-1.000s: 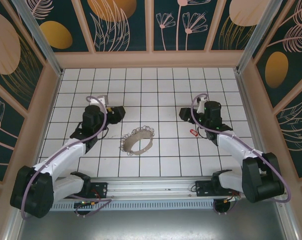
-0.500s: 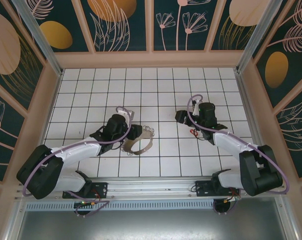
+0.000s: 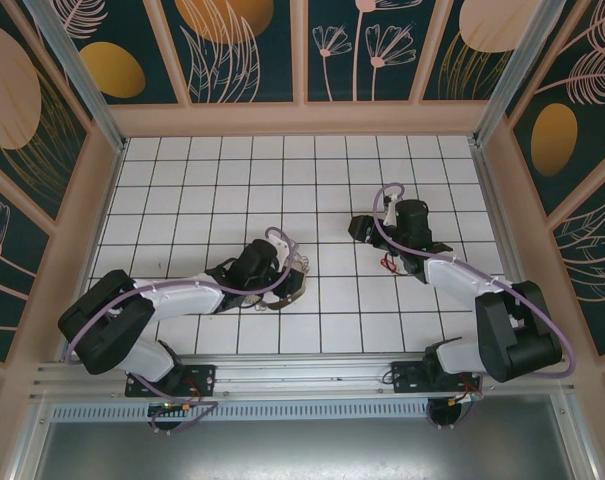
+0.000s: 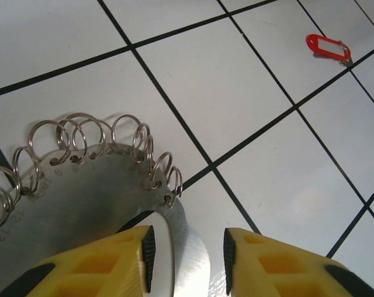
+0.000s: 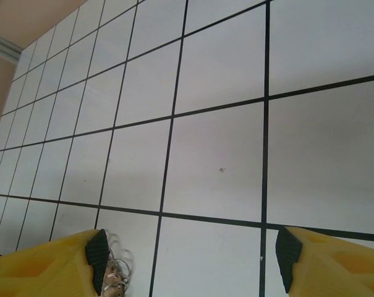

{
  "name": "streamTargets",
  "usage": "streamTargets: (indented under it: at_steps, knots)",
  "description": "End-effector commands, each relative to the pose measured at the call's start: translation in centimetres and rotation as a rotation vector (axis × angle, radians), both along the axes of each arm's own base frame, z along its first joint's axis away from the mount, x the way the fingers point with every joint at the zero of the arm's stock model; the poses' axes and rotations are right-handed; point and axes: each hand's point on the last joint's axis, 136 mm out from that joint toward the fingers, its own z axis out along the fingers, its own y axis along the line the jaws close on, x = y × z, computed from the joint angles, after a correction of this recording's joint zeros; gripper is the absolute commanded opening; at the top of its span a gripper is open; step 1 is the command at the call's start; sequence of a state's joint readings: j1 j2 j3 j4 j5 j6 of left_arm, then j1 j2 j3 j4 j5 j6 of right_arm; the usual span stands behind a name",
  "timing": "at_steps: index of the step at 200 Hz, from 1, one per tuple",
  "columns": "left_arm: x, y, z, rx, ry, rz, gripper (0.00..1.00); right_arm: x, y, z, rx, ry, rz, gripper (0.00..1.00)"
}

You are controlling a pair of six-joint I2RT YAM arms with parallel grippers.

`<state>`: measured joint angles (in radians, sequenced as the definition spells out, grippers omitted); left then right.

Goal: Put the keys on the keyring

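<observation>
White tiled tabletop with black grid lines (image 3: 282,170), centre of the overhead view. Dark teal wall panels bearing orange discs and pale line-drawn flowers (image 3: 242,50), along top and sides. Peach wooden ledge (image 3: 302,120) borders the tiles. Grey metal rail (image 3: 302,372), lower edge.

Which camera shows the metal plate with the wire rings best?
The left wrist view: the metal plate sits close up, individual rings distinct, on the table beyond the left finger of the left gripper. In the top external view it is small and partly under the left arm. Right wrist: a few metal loops, too little to identify.
</observation>
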<state>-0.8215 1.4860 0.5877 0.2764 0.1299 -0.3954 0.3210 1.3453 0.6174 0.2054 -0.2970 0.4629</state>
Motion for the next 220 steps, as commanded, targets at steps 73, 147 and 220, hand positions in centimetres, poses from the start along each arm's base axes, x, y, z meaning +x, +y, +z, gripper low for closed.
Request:
streamTargets:
  at_steps: [73,147,220]
  knots:
    - [1.8,-1.6,-0.6,0.020,-0.089,0.008,0.27,0.2,-0.5,2.9,0.021,-0.079,-0.020,0.75]
    - [1.4,-2.5,-1.2,0.010,-0.070,-0.023,0.30,0.6,-0.6,2.6,0.031,-0.075,-0.022,0.76]
    - [0.8,-2.8,-1.8,0.006,-0.060,-0.038,0.31,1.1,-0.3,2.2,0.040,-0.065,-0.020,0.76]
